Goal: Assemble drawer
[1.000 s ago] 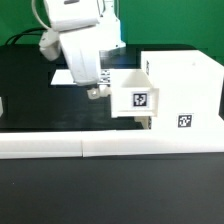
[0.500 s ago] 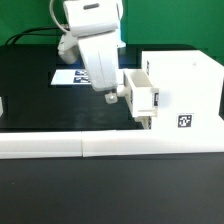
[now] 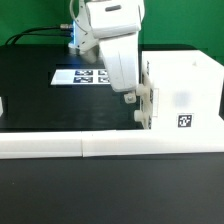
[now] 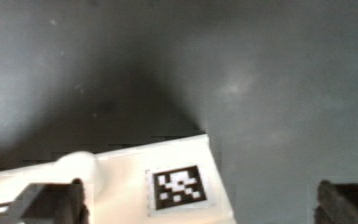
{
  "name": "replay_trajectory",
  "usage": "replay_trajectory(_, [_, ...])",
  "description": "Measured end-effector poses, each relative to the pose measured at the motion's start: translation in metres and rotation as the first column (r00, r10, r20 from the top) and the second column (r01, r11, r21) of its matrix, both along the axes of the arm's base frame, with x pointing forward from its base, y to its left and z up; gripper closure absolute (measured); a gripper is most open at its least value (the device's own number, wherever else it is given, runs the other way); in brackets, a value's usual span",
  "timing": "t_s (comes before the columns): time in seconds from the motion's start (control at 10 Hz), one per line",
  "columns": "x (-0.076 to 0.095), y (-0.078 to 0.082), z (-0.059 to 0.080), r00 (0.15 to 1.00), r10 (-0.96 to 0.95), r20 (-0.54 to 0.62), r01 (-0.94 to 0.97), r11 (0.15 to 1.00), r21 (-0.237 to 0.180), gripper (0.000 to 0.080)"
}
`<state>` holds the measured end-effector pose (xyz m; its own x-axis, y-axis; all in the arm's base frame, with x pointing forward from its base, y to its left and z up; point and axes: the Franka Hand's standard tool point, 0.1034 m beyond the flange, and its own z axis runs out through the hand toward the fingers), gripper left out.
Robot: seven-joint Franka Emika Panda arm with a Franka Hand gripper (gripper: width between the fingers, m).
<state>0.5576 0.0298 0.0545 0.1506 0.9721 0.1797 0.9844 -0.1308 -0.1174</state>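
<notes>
One arm: a white Franka arm [image 3: 108, 30] reaches down over the black worktop [image 3: 40, 100], its pincer [image 3: 131, 98] at the open front of the drawer casing [image 3: 185, 90].
Pincer state: in the wrist view both dark fingertips [image 4: 48, 200] stand wide apart with a white tagged panel showing between them but not gripped, so it reads as released.
Casing: a tall white box that stands on the worktop at the exterior view's right, with a black-and-white square tag [image 3: 184, 122] low on its near face.
Tray: a small white tray [image 3: 148, 100] sits in the casing's open front, which faces the exterior view's left; only its front end stands out from the opening. The pincer is just beside it; whether they touch cannot be told.
Wrist view: a white tagged panel [image 4: 140, 185] fills only the lower left of the frame, its square tag [image 4: 181, 186] sharp; above it lies blurred dark worktop.
Marker board: a flat white board [image 3: 82, 76] with several tags lies on the worktop behind the arm, partly hidden by it.
Foreground: a long low white bar [image 3: 100, 146] runs along the worktop's near edge.
</notes>
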Motion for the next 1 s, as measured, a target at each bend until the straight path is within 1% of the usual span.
replay_trajectory(0.2, [-0.003, -0.005, 0.0, 1.0, -0.029, -0.002, 0.029, 1.0, -0.006, 0.0151])
replay_trajectory(0.4, [-0.017, -0.017, -0.002, 0.992, -0.123, 0.028, 0.124, 0.992, -0.033, 0.0151])
replay_trajectory(0.5, [-0.025, -0.021, -0.004, 0.982, -0.182, 0.055, 0.184, 0.982, -0.046, 0.0151])
replay_trajectory(0.6, [-0.035, -0.016, -0.002, 0.975, -0.211, 0.072, 0.216, 0.975, -0.06, 0.0151])
replay_trajectory(0.7, [-0.037, -0.013, -0.001, 0.97, -0.218, 0.112, 0.225, 0.973, -0.057, 0.0151])
replay_trajectory(1.0, [-0.039, -0.015, -0.003, 0.97, -0.221, 0.101, 0.228, 0.972, -0.059, 0.0151])
